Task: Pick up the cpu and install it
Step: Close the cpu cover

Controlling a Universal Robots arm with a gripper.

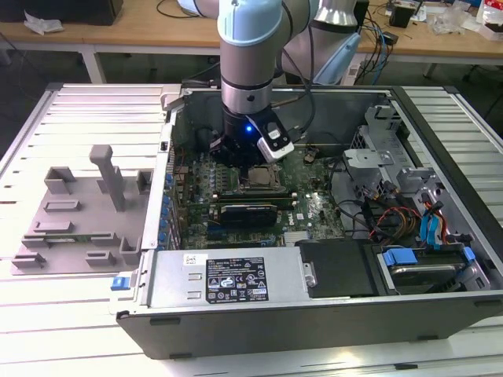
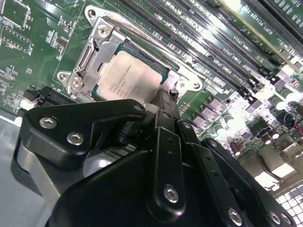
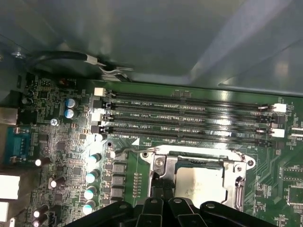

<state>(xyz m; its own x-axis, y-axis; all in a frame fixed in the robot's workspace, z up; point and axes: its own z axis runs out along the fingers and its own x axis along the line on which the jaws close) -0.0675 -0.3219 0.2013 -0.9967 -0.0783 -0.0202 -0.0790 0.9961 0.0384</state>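
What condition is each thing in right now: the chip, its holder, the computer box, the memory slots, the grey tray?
cpu: lying flat in its socket, top bare.
socket frame: around the cpu.
gripper: right above the socket, at the cpu's edge.
computer case: lying on its side, panel off.
memory slots: unfilled but for one memory stick.
grey tray: beside the case, a memory stick in one slot.

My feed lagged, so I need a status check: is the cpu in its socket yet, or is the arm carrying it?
The cpu lies flat inside the socket frame on the motherboard, so placement looks done. In hand: nothing visible; the end effector hangs right at the cpu's edge in both wrist views, and it grips nothing. Left: the frame looks not yet clamped over the chip, though I can't confirm this.
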